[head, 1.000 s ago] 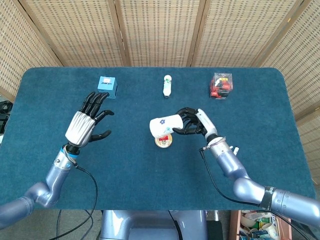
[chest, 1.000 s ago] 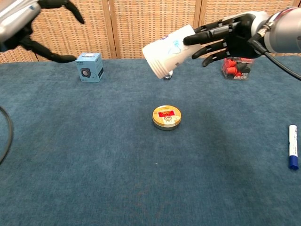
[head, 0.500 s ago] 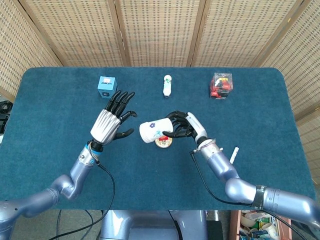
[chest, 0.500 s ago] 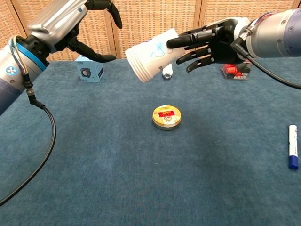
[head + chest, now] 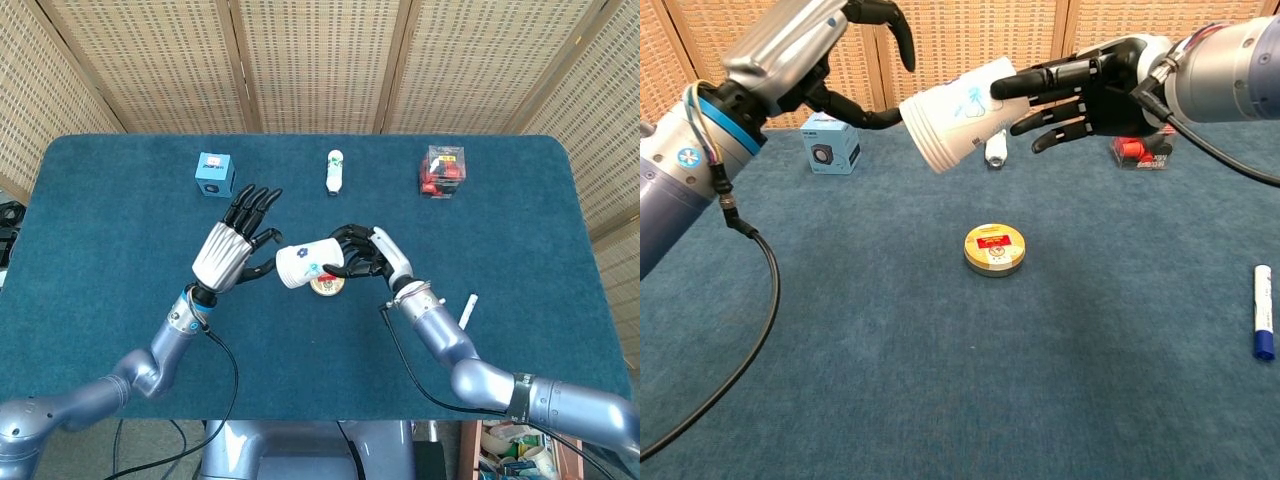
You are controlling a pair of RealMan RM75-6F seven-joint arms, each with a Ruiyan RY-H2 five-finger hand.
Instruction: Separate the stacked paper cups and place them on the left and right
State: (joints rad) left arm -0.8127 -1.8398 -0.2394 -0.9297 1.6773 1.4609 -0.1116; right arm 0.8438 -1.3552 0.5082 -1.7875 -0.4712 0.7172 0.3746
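The stacked white paper cups (image 5: 305, 264) (image 5: 955, 116) with a blue print are held on their side above the table, mouth pointing left. My right hand (image 5: 365, 255) (image 5: 1085, 82) grips them from the base end. My left hand (image 5: 232, 248) (image 5: 825, 50) is just left of the mouth, fingers spread. Its thumb reaches toward the rim; I cannot tell whether it touches.
A round gold tin (image 5: 327, 286) (image 5: 994, 249) lies on the blue table (image 5: 100, 300) under the cups. At the back stand a blue box (image 5: 213, 172) (image 5: 830, 143), a white bottle (image 5: 336, 170) and a clear box of red parts (image 5: 441, 171) (image 5: 1140, 150). A marker (image 5: 467, 310) (image 5: 1261, 325) lies at the right.
My left hand has swung in from the far left to the mouth of the cups. My right hand has carried the cups leftward.
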